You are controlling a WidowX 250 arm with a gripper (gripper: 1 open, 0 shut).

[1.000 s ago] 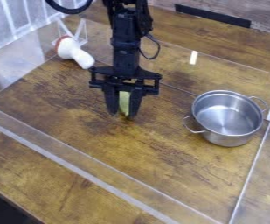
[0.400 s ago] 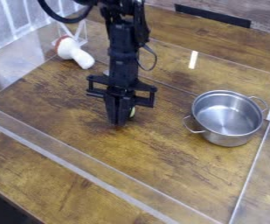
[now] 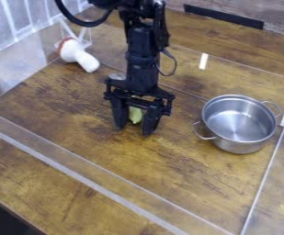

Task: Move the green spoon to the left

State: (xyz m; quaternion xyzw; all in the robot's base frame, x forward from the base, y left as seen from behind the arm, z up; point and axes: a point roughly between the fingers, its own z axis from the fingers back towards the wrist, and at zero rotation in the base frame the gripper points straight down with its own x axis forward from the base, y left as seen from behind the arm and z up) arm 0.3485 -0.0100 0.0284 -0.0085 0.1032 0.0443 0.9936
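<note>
Near the middle of the wooden desk point(image 3: 58, 197), the black arm point(image 3: 142, 46) reaches straight down and its hand point(image 3: 138, 122) hangs with both fingers spread, tips close to the wood. Between those fingers shows a sliver of yellow-green, which is the green spoon point(image 3: 134, 116); only that small part of its handle is visible, and the fingers stand on either side of it. Whether they press on it or merely flank it cannot be told from this view, and the spoon's bowl is partly hidden behind the hand.

To the right, well apart from the hand, sits a round steel pot point(image 3: 239, 123) with small side handles, upright on the wood. Far back on the left lies a white object with a reddish end point(image 3: 76, 53), tilted across the boards. A short white strip shows behind the arm, toward the back right. Low clear plastic walls point(image 3: 107, 186) fence the working area, one running along the front edge and another along the right side past the pot. Nothing lies on the bare wood directly left of the hand.

No writing or label can be read anywhere.
</note>
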